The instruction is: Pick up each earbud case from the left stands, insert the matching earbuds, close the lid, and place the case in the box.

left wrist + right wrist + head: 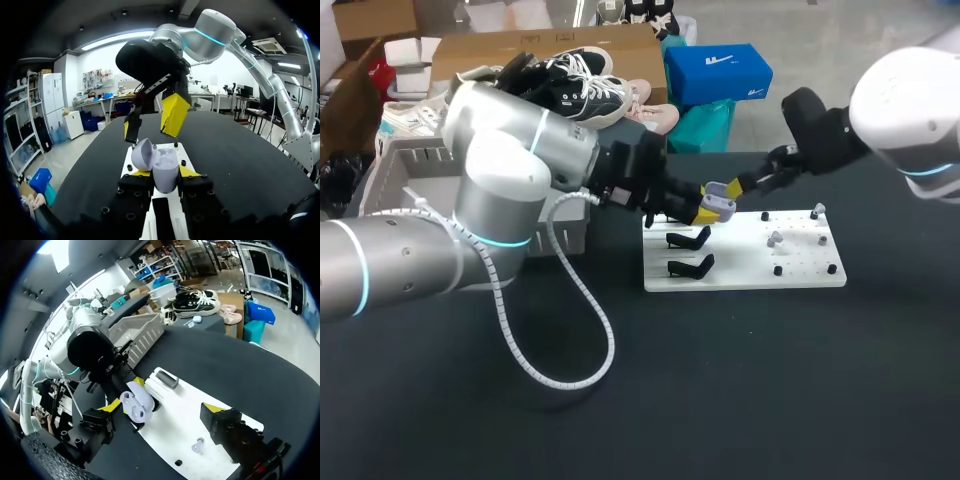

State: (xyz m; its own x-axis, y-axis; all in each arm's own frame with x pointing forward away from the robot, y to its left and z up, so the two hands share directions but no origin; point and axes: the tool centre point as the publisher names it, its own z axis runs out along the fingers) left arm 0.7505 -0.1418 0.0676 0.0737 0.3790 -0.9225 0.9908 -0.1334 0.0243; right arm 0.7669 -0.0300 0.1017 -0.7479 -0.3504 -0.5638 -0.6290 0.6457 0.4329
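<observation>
Far left on the table sits a grey box, partly hidden by the L arm, which comes in from the left and reaches right past the middle. The L gripper is clamped on the case. In the L wrist view both yellow-tipped fingers press the pale case body from opp. sides, w/ the lid open and tilted off to one side. The case is held in the air over the far left part of the white board, apart from the two black stands at the board's left end, one nearer and one farther. On the board's right half are black pegs and a few small pale earbuds. Just right of the case is the R gripper, w/ fingers spread wide and nothing between them. In the L wrist view its yellow tips hang just ahead of and above the open case. Whether a tip touches the case can't be told. In the R wrist view the case lies ahead of the R gripper, nearer one finger, w/ one earbud on the board close by. The R arm comes in from the far right.
</observation>
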